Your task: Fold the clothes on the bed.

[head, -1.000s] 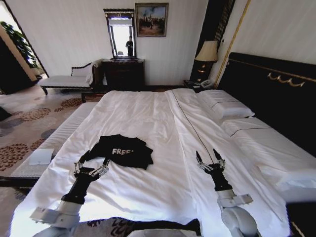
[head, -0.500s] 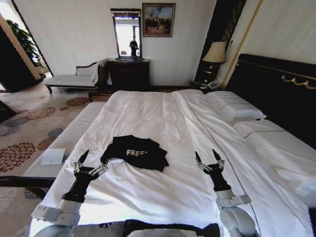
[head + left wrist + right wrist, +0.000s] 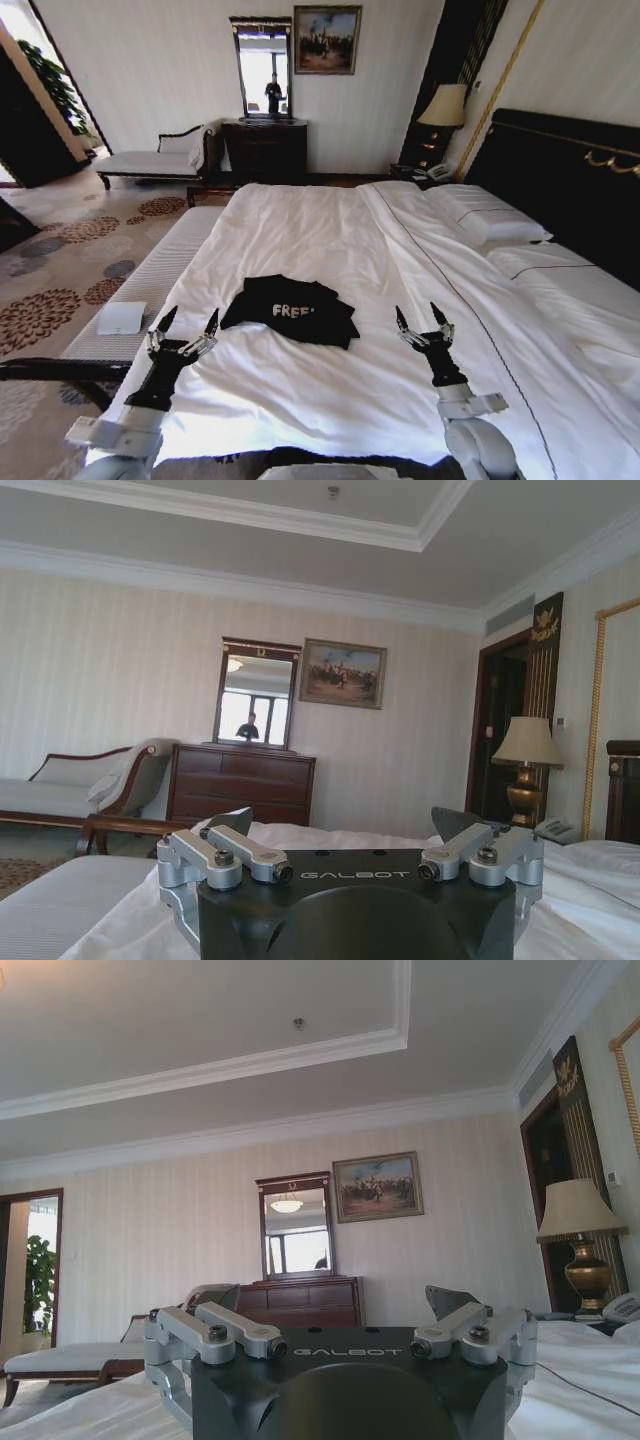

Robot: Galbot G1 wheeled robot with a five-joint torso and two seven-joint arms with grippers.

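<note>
The bed [image 3: 320, 230] is the biggest thing here. It is very wide and has white sheets, white pillows [image 3: 485, 212] and a tall dark headboard [image 3: 560, 170]. Past the far end of the bed stand a dark dresser [image 3: 263, 150] with a mirror [image 3: 262, 70], a painting [image 3: 328, 40], a lamp [image 3: 446, 105] and a white-cushioned chaise [image 3: 150, 160].

The black T-shirt [image 3: 292, 310] lies on the white sheet near the robot's end of the bed, more to the left side. It is tiny next to the bed. You can read white letters, "FREE", on it. It looks bunched up and partly doubled over, not spread flat.

The left claw [image 3: 184, 333] hangs just above the sheet, near the shirt's left edge but not touching it. Its two pointy fingers are spread apart and hold nothing. The right claw [image 3: 422, 322] hangs over bare sheet, a bit farther from the shirt on the other side. Its fingers are spread wide too, with nothing between them.

The shirt is probably light, soft and floppy. It will droop and wrinkle when lifted, and it will not break. A good place to pinch looks like an outer edge or corner, one claw on each side, taking only the black cloth and not the white sheet under it.
</note>
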